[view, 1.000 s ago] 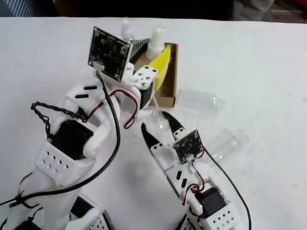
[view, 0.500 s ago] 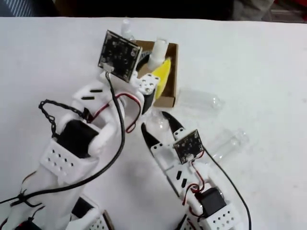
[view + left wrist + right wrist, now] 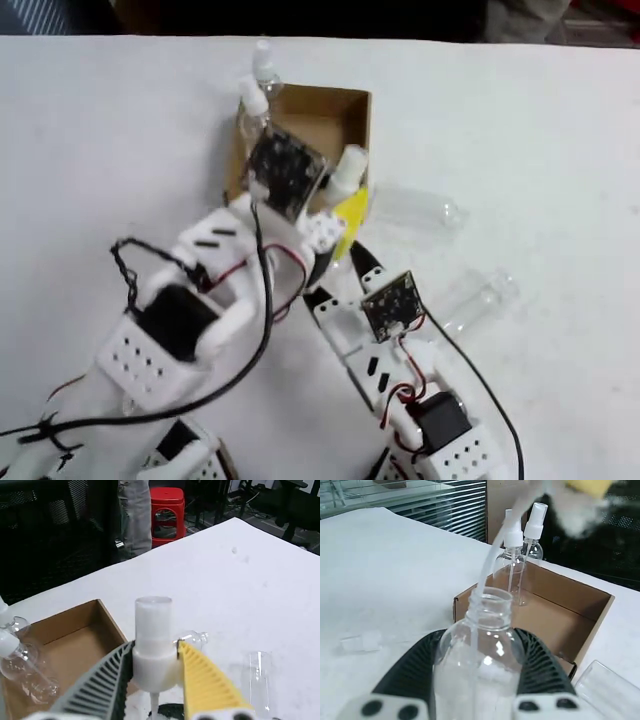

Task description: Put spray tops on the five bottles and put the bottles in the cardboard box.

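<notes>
My left gripper [image 3: 152, 650] is shut on a white spray top [image 3: 152, 640], held upright between its grey and yellow fingers. In the high view the spray top [image 3: 348, 168] hangs over the cardboard box's [image 3: 318, 112] near edge. Its thin tube [image 3: 481, 587] dips into the open neck of a clear bottle [image 3: 477, 665]. My right gripper [image 3: 477, 647] is shut on that bottle, with a black finger on each side. Two bottles with spray tops [image 3: 514, 555] stand at the box's far corner [image 3: 255, 95].
Two uncapped clear bottles lie on the white table right of the box, one [image 3: 420, 210] farther and one [image 3: 480, 295] nearer my right arm. A spray top lies on the table. The table stretches open to the left and right.
My left arm has drawn back from over the box toward my right gripper, carrying the spray top down over the held bottle. The right arm has stayed put.
</notes>
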Robot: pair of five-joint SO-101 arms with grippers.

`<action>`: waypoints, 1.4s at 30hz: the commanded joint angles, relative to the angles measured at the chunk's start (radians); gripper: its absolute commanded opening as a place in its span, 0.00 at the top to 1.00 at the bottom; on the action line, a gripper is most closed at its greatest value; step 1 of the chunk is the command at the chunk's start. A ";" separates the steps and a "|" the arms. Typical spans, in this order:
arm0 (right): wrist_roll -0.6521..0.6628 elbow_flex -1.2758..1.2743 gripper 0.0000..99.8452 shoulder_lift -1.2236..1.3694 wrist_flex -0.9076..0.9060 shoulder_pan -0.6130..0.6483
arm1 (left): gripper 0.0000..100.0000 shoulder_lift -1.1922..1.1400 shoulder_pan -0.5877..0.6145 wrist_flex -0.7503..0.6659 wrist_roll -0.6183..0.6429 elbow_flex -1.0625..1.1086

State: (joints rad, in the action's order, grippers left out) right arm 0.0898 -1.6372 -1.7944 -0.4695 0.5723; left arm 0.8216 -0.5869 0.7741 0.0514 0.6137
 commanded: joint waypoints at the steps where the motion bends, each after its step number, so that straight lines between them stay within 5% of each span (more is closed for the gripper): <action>1: -0.006 0.014 0.98 -0.007 0.016 -0.002 | 0.98 0.102 -0.016 -0.104 0.011 0.097; 15: -0.014 0.014 0.98 -0.007 0.018 -0.041 | 0.98 0.266 -0.005 -0.313 0.011 0.423; 31: -0.014 0.014 0.98 -0.007 0.016 -0.044 | 0.97 0.268 0.001 -0.304 0.011 0.443; 42: -0.014 0.014 0.98 -0.007 0.016 -0.044 | 0.71 0.271 0.077 -0.199 0.063 0.439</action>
State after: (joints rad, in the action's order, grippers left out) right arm 0.0867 -1.6372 -1.7944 -0.4695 0.5401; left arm 1.0610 -0.5470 0.5685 0.0775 1.0602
